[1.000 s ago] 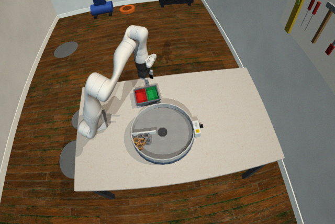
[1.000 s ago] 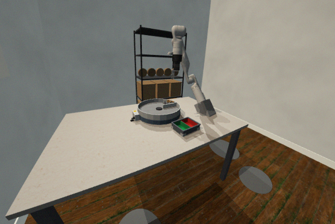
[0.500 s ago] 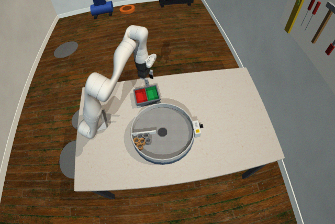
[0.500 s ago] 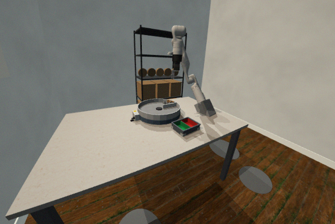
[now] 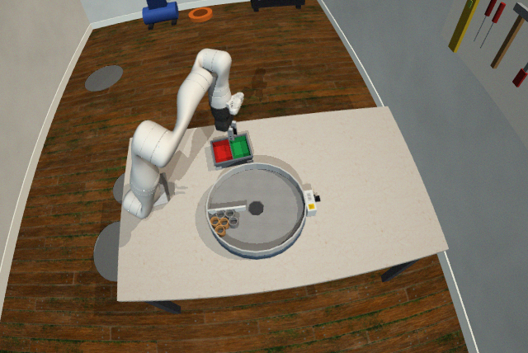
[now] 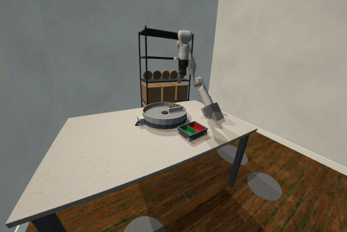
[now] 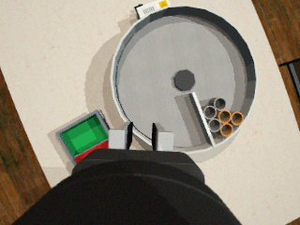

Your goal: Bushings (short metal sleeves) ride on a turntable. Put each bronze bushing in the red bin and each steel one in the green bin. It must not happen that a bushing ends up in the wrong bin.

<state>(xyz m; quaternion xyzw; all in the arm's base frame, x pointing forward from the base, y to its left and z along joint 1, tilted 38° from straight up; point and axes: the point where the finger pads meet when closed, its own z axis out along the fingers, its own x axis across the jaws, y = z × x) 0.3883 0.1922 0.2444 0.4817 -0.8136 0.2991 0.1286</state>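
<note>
On the turntable (image 5: 272,191) (image 6: 155,113) (image 7: 155,56), three bronze bushings (image 5: 219,230) (image 7: 227,135) clustered with three steel ones (image 5: 233,226) (image 7: 220,98), against the white divider (image 5: 227,209) (image 6: 175,109) (image 7: 202,119). My hand (image 5: 233,130) (image 6: 179,79) (image 7: 142,132), partly spread and holding nothing, hung high; in the wrist view they lay rightward, beyond rim and divider. The bins (image 5: 231,163) (image 6: 190,136) (image 7: 67,149) sat beside the turntable.
</note>
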